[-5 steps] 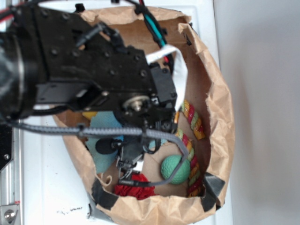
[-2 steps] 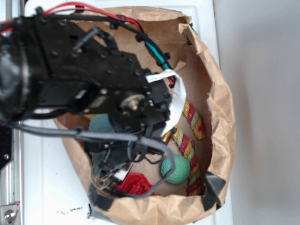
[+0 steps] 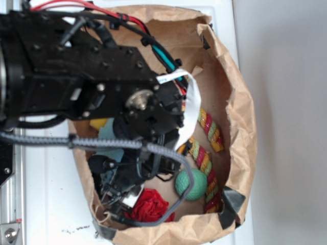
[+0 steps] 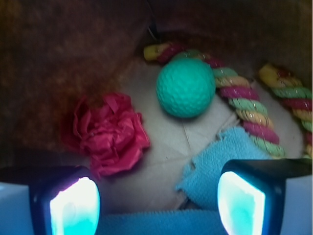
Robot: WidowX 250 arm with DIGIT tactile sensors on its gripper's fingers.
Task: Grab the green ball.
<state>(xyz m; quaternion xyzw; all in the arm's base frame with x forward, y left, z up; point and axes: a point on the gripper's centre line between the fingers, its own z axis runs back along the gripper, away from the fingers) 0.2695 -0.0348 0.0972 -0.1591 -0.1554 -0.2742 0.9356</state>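
The green ball [image 3: 192, 184] [image 4: 186, 88] rests on the floor of the brown paper bag [image 3: 240, 117], against a red-yellow-green striped rope [image 3: 203, 157] [image 4: 247, 110]. My gripper [image 3: 121, 196] [image 4: 157, 203] is open inside the bag, with nothing between its fingers. In the wrist view the ball lies ahead of the jaws and slightly right of centre, well apart from them. In the exterior view the gripper is to the left of the ball, and a grey cable crosses the ball's left side.
A crumpled red paper wad [image 3: 150, 206] [image 4: 110, 132] lies left of the ball. A teal woven cloth [image 3: 110, 135] [image 4: 215, 169] lies beneath and to the right of the jaws. A yellow object [image 3: 98, 123] peeks from under the arm. Bag walls enclose everything.
The arm has shifted left and toward the bag's lower-left corner. More of the red wad is uncovered. The ball has stayed where it was.
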